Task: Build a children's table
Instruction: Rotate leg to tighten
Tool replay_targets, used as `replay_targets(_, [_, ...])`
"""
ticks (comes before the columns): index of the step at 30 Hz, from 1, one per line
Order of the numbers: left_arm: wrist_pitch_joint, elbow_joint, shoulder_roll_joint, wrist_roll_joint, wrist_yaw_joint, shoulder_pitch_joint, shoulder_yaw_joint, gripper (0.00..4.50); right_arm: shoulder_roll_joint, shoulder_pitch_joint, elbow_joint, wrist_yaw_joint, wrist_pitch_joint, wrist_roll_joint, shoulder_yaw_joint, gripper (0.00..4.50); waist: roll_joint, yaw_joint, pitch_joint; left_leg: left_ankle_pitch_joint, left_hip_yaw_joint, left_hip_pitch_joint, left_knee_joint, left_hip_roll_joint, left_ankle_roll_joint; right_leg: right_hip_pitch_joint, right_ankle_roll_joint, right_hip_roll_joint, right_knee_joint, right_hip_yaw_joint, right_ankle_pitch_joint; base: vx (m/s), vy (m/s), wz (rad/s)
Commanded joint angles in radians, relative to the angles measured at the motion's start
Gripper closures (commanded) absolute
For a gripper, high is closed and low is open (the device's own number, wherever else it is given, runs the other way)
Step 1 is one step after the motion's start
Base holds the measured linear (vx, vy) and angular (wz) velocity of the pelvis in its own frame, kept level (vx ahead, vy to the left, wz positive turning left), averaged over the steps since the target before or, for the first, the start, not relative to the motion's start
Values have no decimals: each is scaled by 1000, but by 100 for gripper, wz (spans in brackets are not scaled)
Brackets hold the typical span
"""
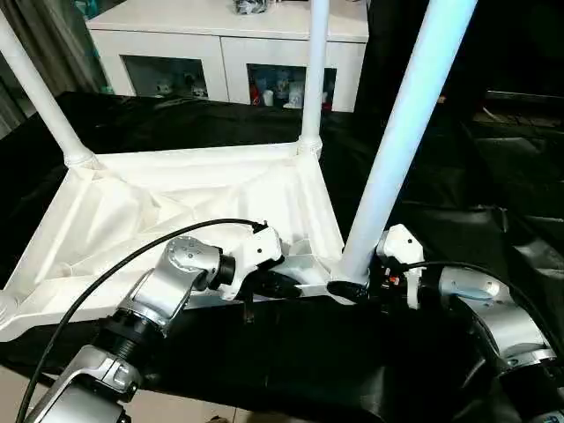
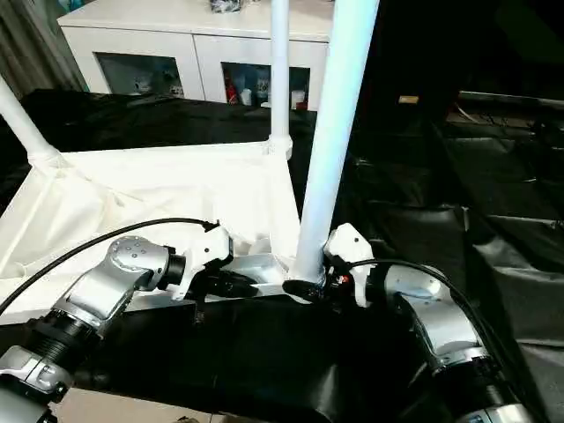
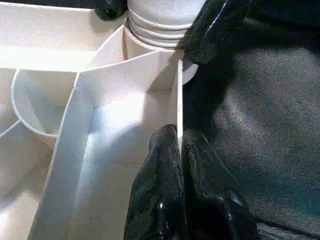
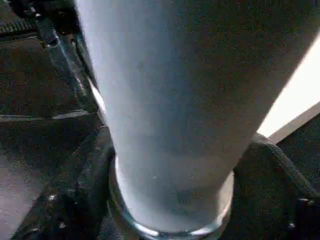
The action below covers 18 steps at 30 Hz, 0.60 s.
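Observation:
The white tabletop [image 1: 176, 203] lies upside down on a black cloth, ribbed side up. Two white legs stand in its far corner sockets, one on the left [image 1: 40, 97] and one on the right [image 1: 315, 70]. A third leg [image 1: 397, 132] rises, leaning to the right, from the near right corner socket [image 3: 150, 30]. My right gripper [image 1: 357, 286] is shut on this leg at its base, one black finger [image 4: 80, 190] on each side. My left gripper [image 3: 178, 136] is shut on the thin near rim wall [image 3: 179, 100] of the tabletop, just left of that corner.
A white glass-door cabinet [image 1: 220, 44] stands behind the work surface. Black cloth [image 1: 291, 352] covers the surface around the tabletop, with wrinkled cloth to the right [image 2: 511, 220]. A black cable [image 1: 132, 256] loops over my left forearm.

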Motion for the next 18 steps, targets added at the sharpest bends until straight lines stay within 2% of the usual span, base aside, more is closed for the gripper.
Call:
replay_targets(1, [-1, -54, -3, -42, -50, 0, -6, 450, -6, -16, -11, 5, 19, 13, -3, 129, -16, -1, -57, -173, -7, 9, -66, 33, 76, 50, -256, -42, -70, 32, -126, 0, 0, 0])
replay_targets(4, [2, -56, -2, -39, -50, 0, -6, 450, -6, -16, -13, 8, 25, 13, -5, 161, -16, -2, -58, -168, -7, 8, -65, 32, 75, 51, -255, -41, -69, 32, -122, 0, 0, 0])
replay_targets(12, [-2, -46, -8, -28, -27, -1, -1, 450, 17, -20, 5, -29, 22, 0, -17, 178, -18, -1, -59, -149, -6, 7, -63, 31, 79, 52, -258, -41, -66, 32, -103, 0, 0, 0])
replay_targets(18, [-13, 39, -63, -1, 102, -33, 37, 450, 102, -44, 83, -201, 16, -26, -58, 178, -19, -11, -58, -179, -8, 7, -66, 27, 47, 50, -243, -41, -72, 31, -168, 0, 0, 0])
